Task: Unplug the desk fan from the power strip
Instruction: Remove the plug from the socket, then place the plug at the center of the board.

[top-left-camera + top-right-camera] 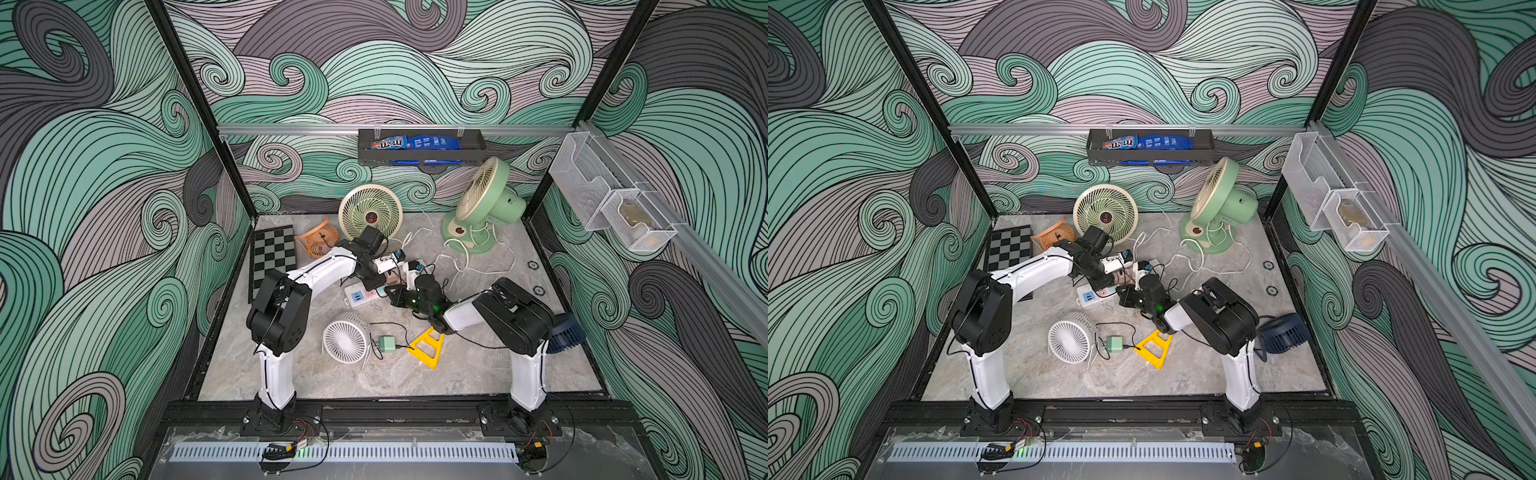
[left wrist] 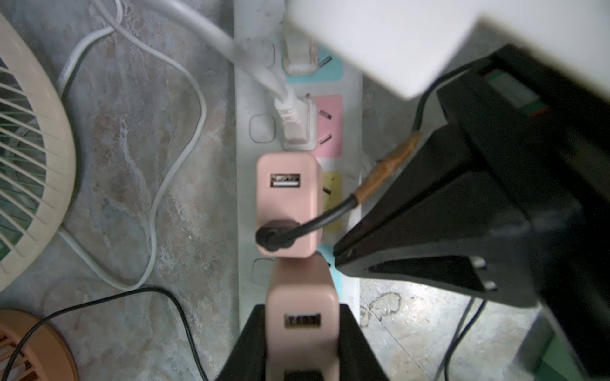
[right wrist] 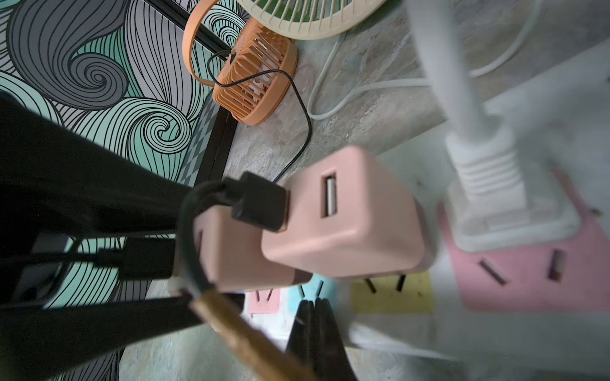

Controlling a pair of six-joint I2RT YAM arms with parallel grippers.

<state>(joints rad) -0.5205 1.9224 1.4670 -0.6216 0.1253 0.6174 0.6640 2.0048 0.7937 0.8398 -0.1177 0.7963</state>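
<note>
The white power strip (image 1: 358, 297) (image 2: 251, 184) lies mid-table under both grippers. My left gripper (image 2: 302, 311) (image 1: 390, 277) is shut on a pink USB adapter (image 2: 302, 290) at the strip. A black cable runs from its lower port. I cannot tell whether its prongs sit in the strip. A second pink adapter (image 2: 287, 204) (image 3: 343, 224), also with a black cable, stands beside it. Two white plugs (image 2: 295, 122) fill further sockets. My right gripper (image 3: 313, 305) (image 2: 336, 259) is shut and empty, its tips pressed on the strip by a teal socket. Which desk fan each cable feeds is hidden.
A cream fan (image 1: 370, 212), a green fan (image 1: 482, 203) and an orange fan (image 1: 318, 239) stand behind the strip with loose white cords. In front are a white fan (image 1: 345, 340), a green adapter (image 1: 387, 344) and a yellow triangle (image 1: 428, 347). A chessboard (image 1: 274, 257) lies at the left.
</note>
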